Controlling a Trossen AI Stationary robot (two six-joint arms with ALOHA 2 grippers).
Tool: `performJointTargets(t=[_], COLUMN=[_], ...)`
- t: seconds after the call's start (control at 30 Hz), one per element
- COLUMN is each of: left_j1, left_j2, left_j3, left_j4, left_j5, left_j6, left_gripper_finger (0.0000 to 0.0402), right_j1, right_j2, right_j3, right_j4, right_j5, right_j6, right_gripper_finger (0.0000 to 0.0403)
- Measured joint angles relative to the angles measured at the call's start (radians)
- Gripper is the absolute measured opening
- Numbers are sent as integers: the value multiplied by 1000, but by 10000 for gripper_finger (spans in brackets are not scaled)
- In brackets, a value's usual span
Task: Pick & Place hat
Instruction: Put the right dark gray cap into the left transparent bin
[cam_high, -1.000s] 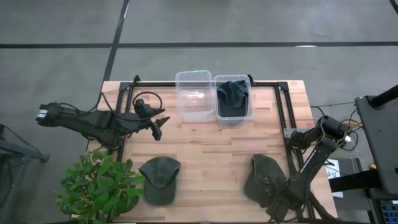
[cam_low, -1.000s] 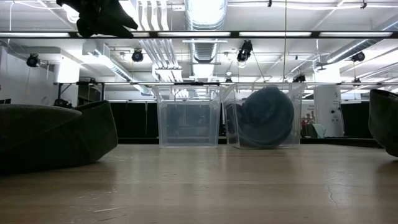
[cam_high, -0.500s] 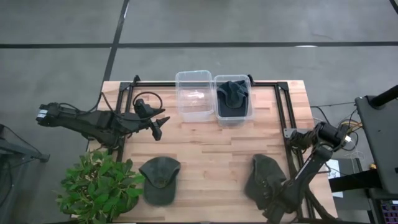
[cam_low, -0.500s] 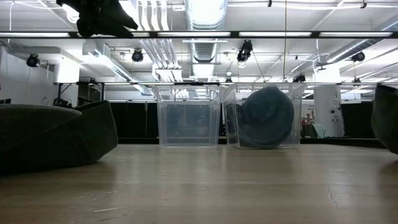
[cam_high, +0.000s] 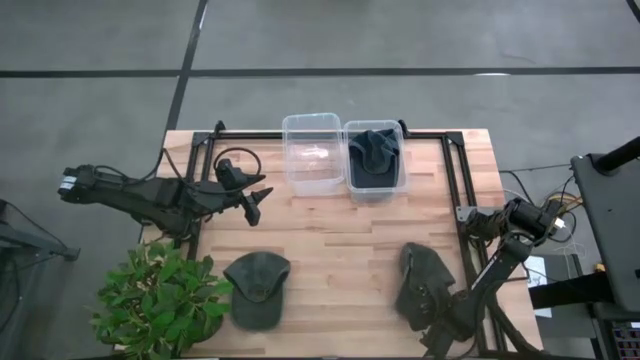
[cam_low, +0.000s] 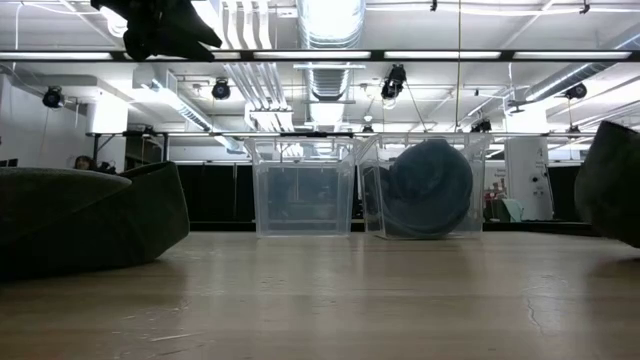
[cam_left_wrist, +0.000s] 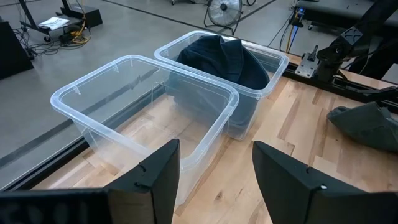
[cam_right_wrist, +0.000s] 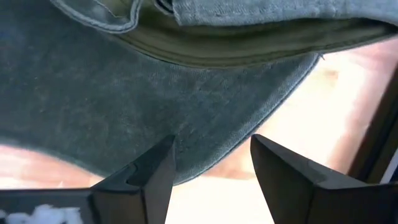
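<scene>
Two olive-green caps lie on the table: one at the near left (cam_high: 257, 287) (cam_low: 80, 215), crown up, and one at the near right (cam_high: 425, 283) (cam_low: 612, 185), crumpled. My right gripper (cam_high: 440, 316) (cam_right_wrist: 211, 146) is open, low at that cap's brim near the table's near right corner. My left gripper (cam_high: 257, 198) (cam_left_wrist: 214, 149) is open and hovers over the far left of the table, facing two clear bins. The nearer bin (cam_left_wrist: 143, 106) (cam_high: 313, 155) is empty. The other bin (cam_high: 375, 160) holds a dark blue hat (cam_left_wrist: 221, 59). My right gripper has its open fingers at the near edge of the right cap's brim (cam_right_wrist: 205, 124), coming in low and pointing nearly straight down, from the table's near right corner. The brim's underside fills the space in front of and between the fingertips. The cap rests on the table.
A potted plant (cam_high: 160, 300) stands at the table's near left corner beside the left cap. A black frame (cam_high: 455, 180) runs along the table's far and side edges. Bare wood lies between the two caps and in front of the bins.
My right gripper has moved in toward the right cap from the near right corner. The cap has slid a little toward the table's left and bunched up higher; in the low view it reaches farther into the picture.
</scene>
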Motion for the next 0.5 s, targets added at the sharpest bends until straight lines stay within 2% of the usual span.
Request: performJointTargets(t=[0.5], left_j1=[0], left_j2=[0], left_j3=[0], left_j4=[0], left_j5=[0], left_j6=[0], left_gripper_finger=[194], right_j1=[-35], right_j2=[-26], right_j3=[-18], right_j4=[-48], right_j5=[54], right_j6=[-43], right_gripper_finger=[203])
